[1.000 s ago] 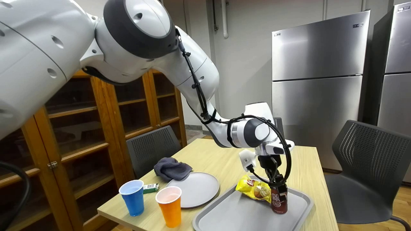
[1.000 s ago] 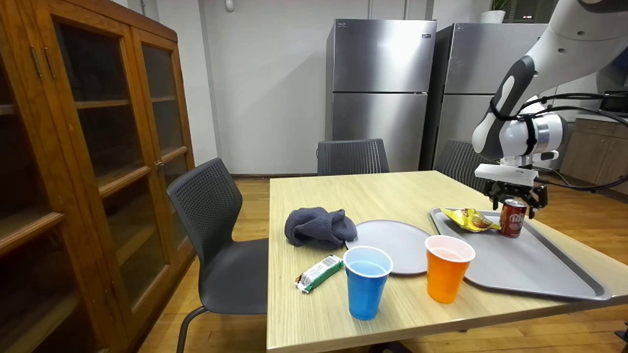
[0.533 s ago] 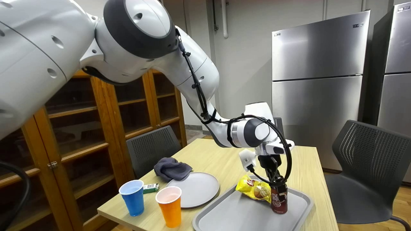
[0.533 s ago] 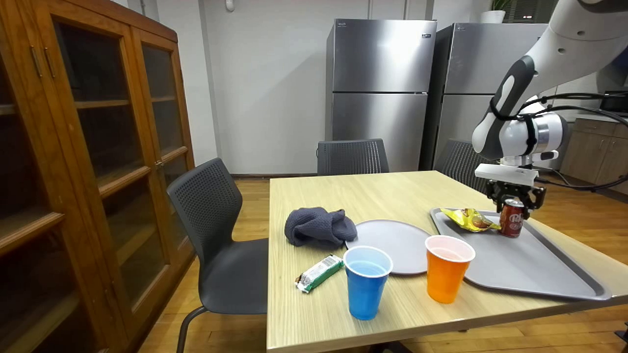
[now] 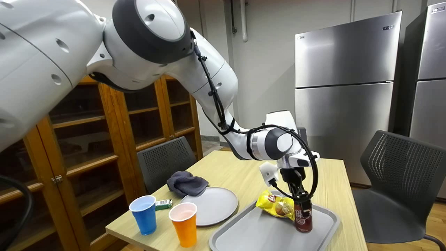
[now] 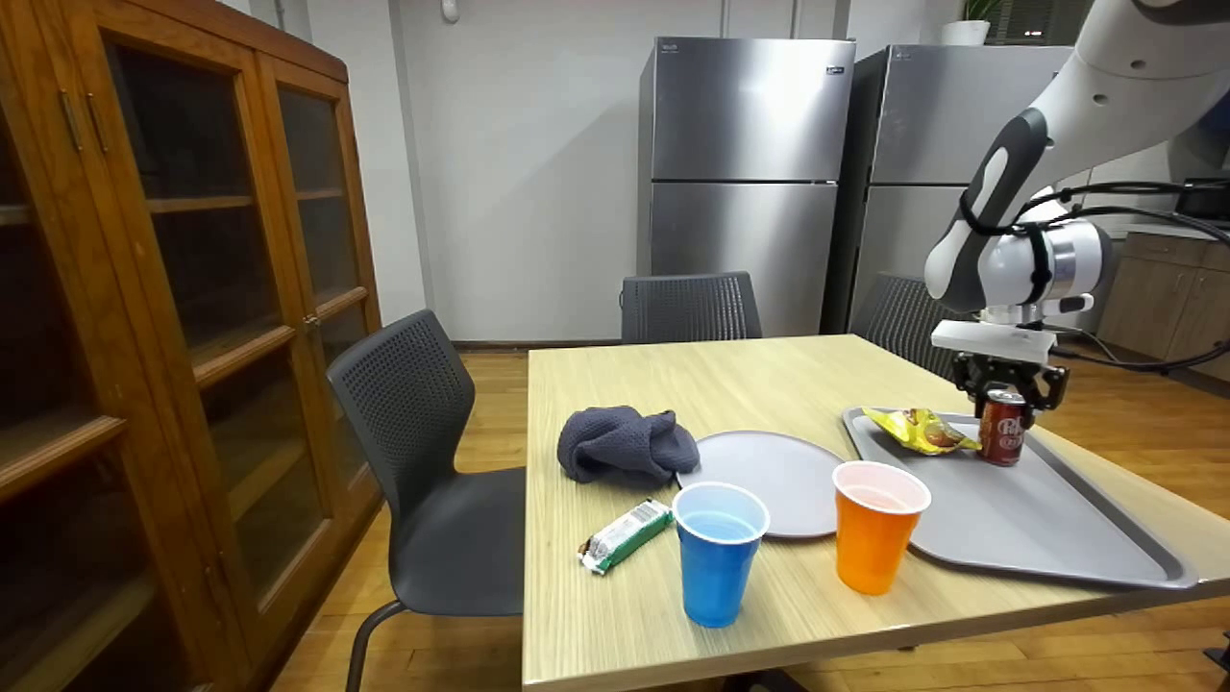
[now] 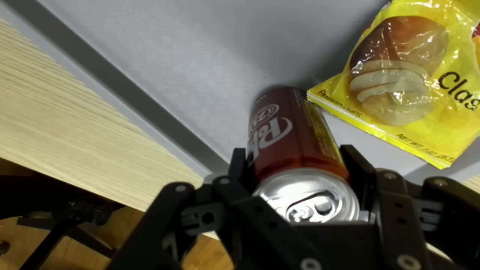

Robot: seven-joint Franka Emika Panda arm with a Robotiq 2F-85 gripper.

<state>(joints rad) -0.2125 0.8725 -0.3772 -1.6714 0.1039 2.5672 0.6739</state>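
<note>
Tool (image 7: 293, 152) closed around can (image 7: 296, 157), tab (image 7: 313, 207) wrist-view only

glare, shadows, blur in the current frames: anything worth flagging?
Wrist view: strong glare on the lid of the can, smaller highlights on the chip bag, soft shadow on the tray beside them; the fingers are dark with little detail; no obvious motion blur. In an exterior view, a bright patch high on the fridge. In both exterior views, a faint diagonal shadow on the wall.
</note>
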